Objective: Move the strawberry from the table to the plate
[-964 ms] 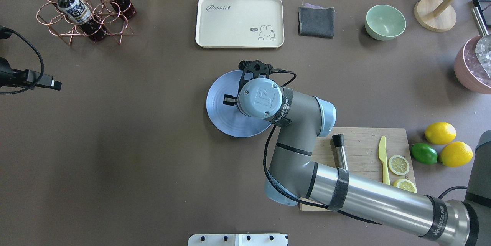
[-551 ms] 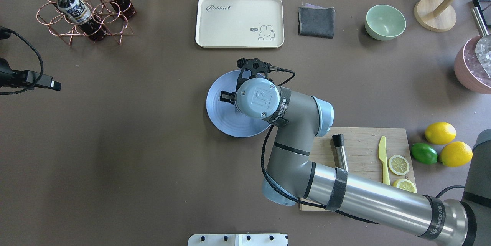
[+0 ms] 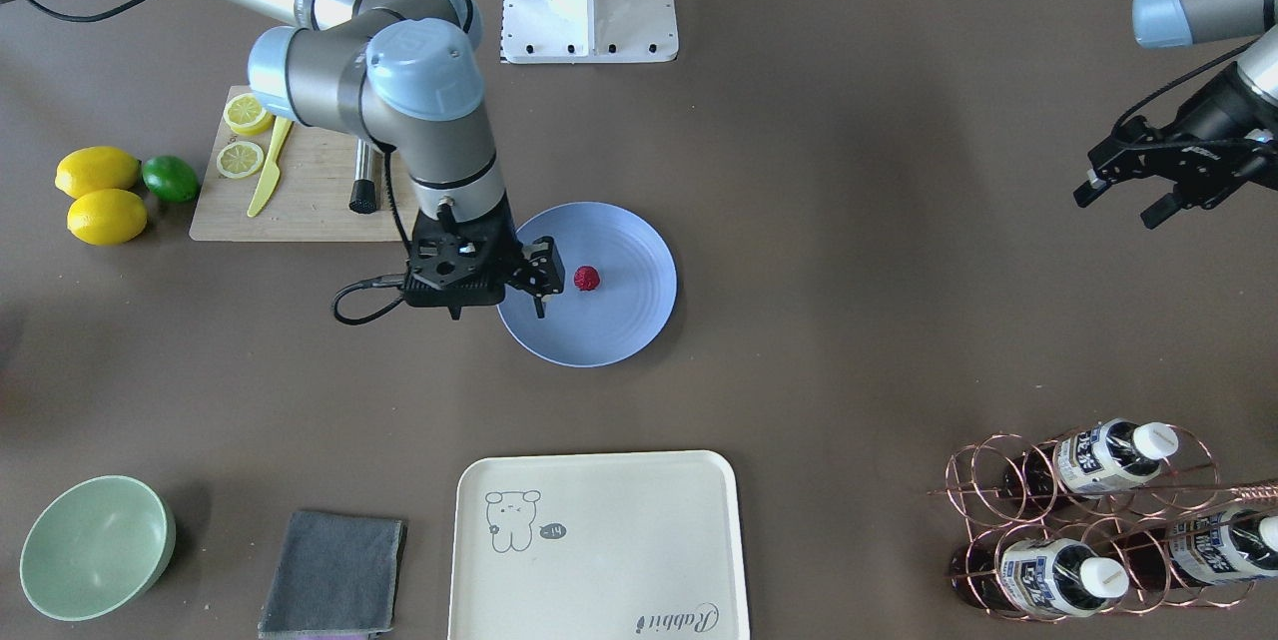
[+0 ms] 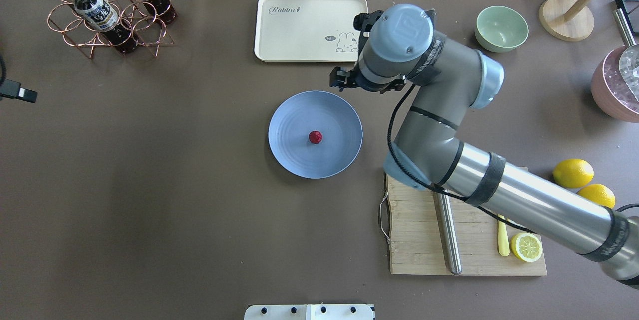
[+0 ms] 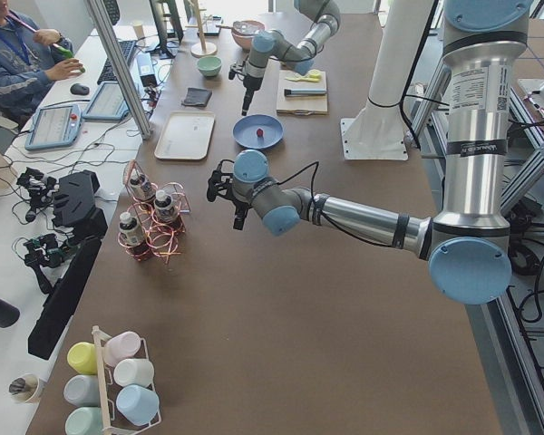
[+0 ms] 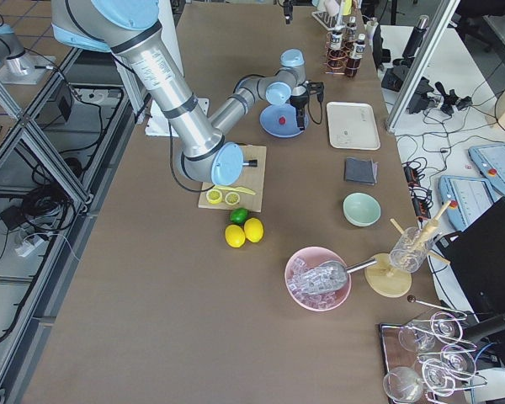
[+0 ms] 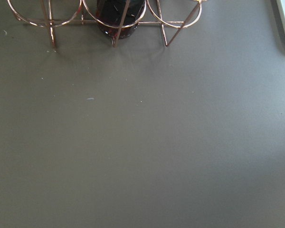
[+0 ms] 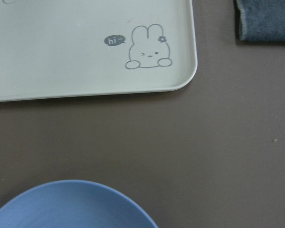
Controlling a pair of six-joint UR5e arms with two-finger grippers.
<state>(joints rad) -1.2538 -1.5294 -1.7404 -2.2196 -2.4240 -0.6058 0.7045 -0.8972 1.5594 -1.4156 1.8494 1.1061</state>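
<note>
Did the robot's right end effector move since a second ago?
Yes. The right end effector has left the plate, where the strawberry now lies, and sits nearer the cream tray.

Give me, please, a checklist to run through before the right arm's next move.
1. Strawberry on the blue-grey plate: ok, it lies near the plate's middle.
2. Right claw empty: ok, open, holds nothing.
3. Right claw off the plate: ok, the overhead view shows it beyond the rim, toward the cream tray.
4. Left claw out of the way: ok, open, empty, far from the plate.
5. Strawberry at rest: cannot tell from one moment.
</note>
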